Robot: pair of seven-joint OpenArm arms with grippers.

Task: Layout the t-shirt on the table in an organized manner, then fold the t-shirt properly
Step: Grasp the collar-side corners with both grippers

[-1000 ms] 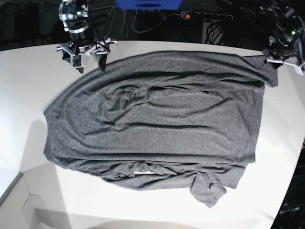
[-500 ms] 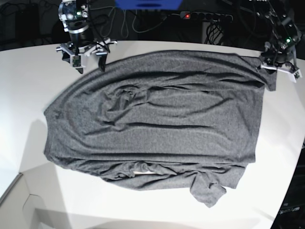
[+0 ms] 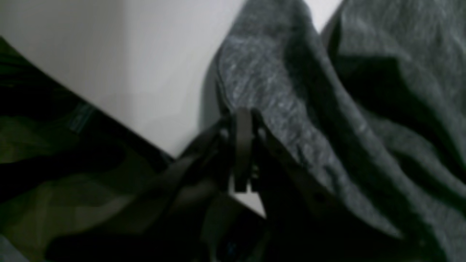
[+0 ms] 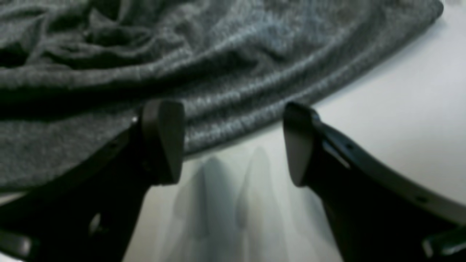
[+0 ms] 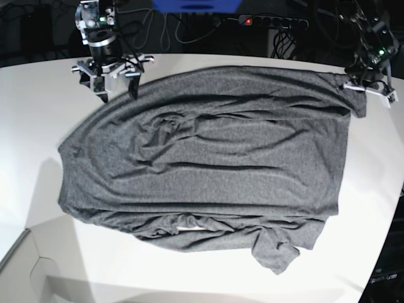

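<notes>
The dark grey t-shirt (image 5: 208,158) lies spread and wrinkled across the white table (image 5: 31,113), with a bunched sleeve along its near edge. My left gripper (image 5: 365,87) is at the shirt's far right corner. In the left wrist view its fingers (image 3: 243,116) are pressed together right at the cloth's edge (image 3: 327,91), shut on it. My right gripper (image 5: 117,91) stands open at the far left edge of the shirt. In the right wrist view it (image 4: 229,145) straddles the hem (image 4: 218,54), one fingertip (image 4: 162,142) over cloth, the other over bare table (image 4: 400,91).
A power strip (image 5: 265,21) with a red light and loose cables lie behind the table's far edge, beside a blue object (image 5: 196,5). The table's curved edge drops off at the lower left (image 5: 19,252) and at the right (image 5: 385,240).
The left gripper has moved in a little onto the shirt's far right corner and closed there. The right gripper has stayed open and barely shifted.
</notes>
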